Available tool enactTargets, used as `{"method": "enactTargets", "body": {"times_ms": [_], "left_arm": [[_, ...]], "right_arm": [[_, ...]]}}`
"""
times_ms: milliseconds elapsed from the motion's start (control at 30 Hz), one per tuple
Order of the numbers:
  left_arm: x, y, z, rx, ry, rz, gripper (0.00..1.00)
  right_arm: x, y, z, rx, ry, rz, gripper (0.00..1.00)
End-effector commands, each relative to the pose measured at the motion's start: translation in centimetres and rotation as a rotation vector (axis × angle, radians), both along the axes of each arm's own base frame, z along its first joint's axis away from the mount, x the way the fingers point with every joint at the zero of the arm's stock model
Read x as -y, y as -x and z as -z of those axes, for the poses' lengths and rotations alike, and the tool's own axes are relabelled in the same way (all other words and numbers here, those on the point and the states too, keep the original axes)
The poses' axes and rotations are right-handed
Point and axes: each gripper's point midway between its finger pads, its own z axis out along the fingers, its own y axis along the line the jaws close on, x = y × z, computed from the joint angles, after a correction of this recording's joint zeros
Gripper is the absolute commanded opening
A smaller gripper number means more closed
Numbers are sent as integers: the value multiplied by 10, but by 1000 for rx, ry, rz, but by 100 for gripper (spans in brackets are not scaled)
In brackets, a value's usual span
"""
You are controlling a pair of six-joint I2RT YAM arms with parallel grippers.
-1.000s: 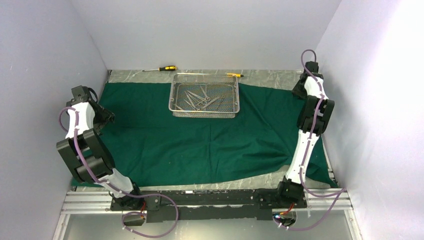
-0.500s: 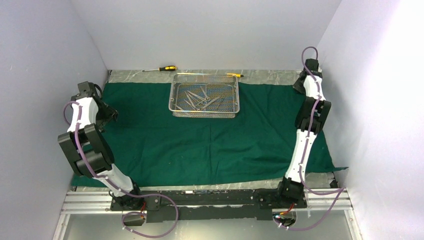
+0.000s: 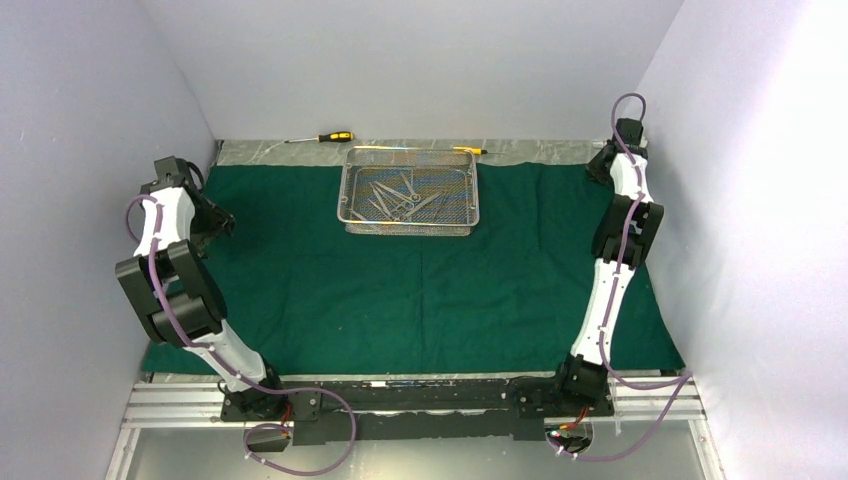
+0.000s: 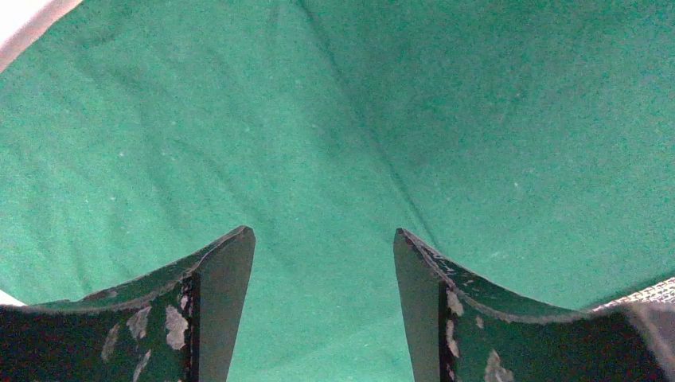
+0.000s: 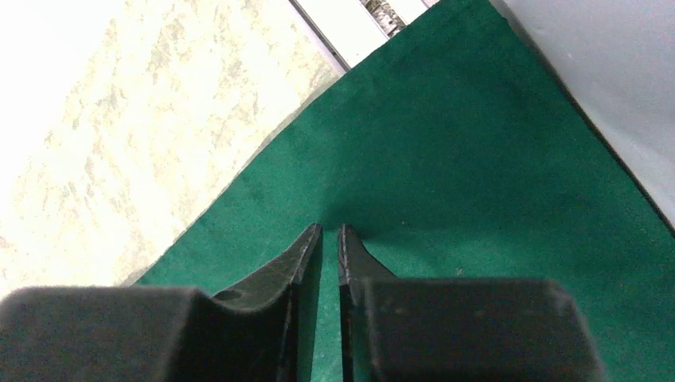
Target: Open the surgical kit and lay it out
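The dark green cloth lies spread flat over the table. The silver wire-mesh tray stands on its far middle and holds several steel instruments. My left gripper is at the cloth's left edge; in the left wrist view it is open and empty just above the cloth. My right gripper is at the cloth's far right corner. In the right wrist view its jaws stand nearly together, tips down on the cloth, with green in the thin gap.
A yellow-and-black screwdriver lies on the bare table strip behind the cloth, and another lies behind the tray. Walls close in on the left, back and right. Pale marbled tabletop shows beside the cloth's edge.
The right arm moved back, drawing the cloth's right side out flat. The left arm moved back a little, and the cloth's left side stayed spread out.
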Motion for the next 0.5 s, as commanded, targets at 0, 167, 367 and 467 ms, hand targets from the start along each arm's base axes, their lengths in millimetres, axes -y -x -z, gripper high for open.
{"method": "enactTargets", "body": {"times_ms": [0, 167, 367, 467], "left_arm": [[-3, -12, -23, 54, -25, 20, 71], [3, -35, -38, 143, -2, 122, 71], [14, -96, -46, 302, 62, 317, 72], [23, -131, -43, 349, 80, 394, 73]], "right_arm": [[7, 12, -42, 11, 21, 56, 25], [4, 39, -106, 34, 98, 69, 46], [-22, 76, -113, -34, 125, -6, 59], [-35, 86, -109, -41, 112, -52, 66]]}}
